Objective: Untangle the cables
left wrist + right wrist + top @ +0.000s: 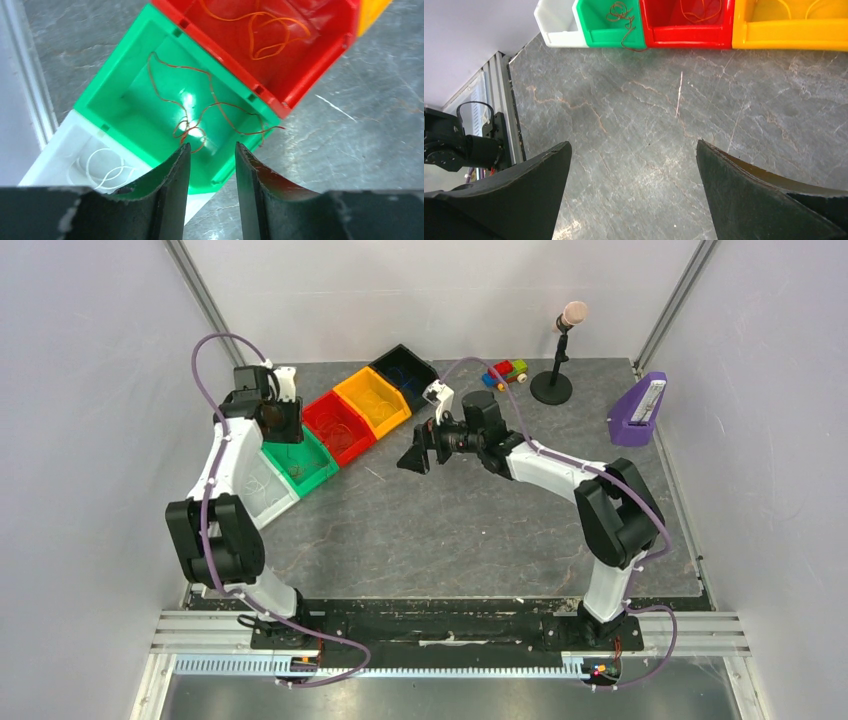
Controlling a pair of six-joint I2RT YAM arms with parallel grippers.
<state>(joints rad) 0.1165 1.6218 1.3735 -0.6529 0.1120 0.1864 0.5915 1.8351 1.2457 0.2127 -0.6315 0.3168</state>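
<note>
A thin red cable [187,130] lies curled in the green bin [125,112], with one end trailing over the rim onto the table; it also shows in the right wrist view [621,12]. An orange cable [272,20] lies in the red bin [320,60]. A white cable [102,167] lies in the white bin [65,145]. My left gripper [211,146] is open and empty just above the green bin's near rim [282,420]. My right gripper [634,145] is wide open and empty above bare table [412,460].
A row of white [262,490], green [300,462], red [340,425], yellow [372,400] and black [405,370] bins runs along the back left. A short pale line [679,92] marks the table. Toy blocks [505,372], a microphone stand [558,355] and a purple metronome [638,410] stand at the back right.
</note>
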